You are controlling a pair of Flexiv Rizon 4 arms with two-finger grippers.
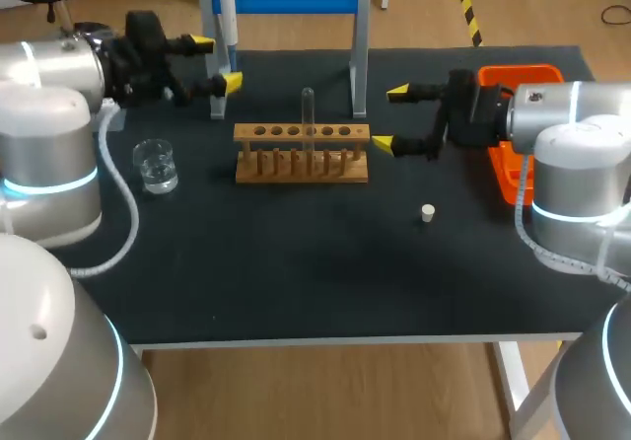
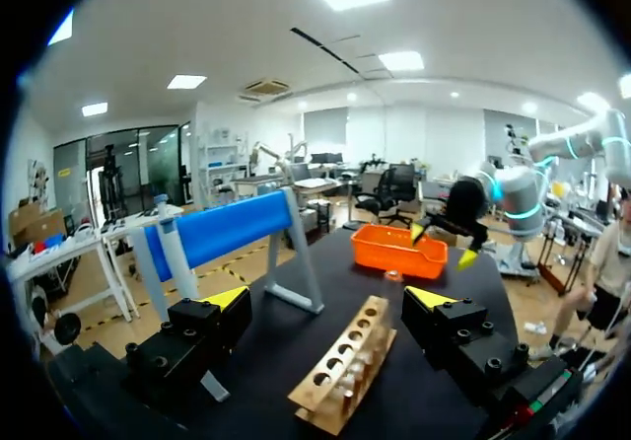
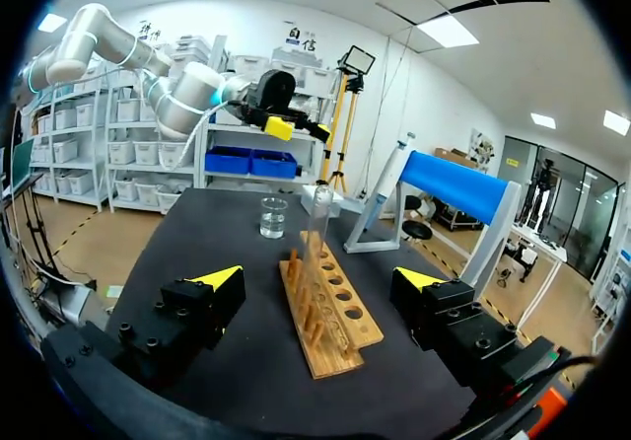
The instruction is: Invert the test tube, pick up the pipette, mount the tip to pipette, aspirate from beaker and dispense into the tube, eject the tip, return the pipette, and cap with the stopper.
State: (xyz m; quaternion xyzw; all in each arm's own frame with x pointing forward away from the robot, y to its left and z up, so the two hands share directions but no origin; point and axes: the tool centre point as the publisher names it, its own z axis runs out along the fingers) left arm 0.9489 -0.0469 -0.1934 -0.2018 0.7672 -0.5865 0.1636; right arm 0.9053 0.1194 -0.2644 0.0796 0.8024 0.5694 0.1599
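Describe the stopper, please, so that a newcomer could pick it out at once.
Find the wooden rack in the middle of the black table. The stopper lies alone, right of the rack and nearer the front edge, short of the orange tray. It is the only small white plug, far smaller than anything near it.

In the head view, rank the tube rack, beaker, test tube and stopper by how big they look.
Largest: tube rack, clearly.
Next: beaker and test tube. I won't rank these two, since the beaker looks wider and the tube taller and thinner.
Smallest: stopper.
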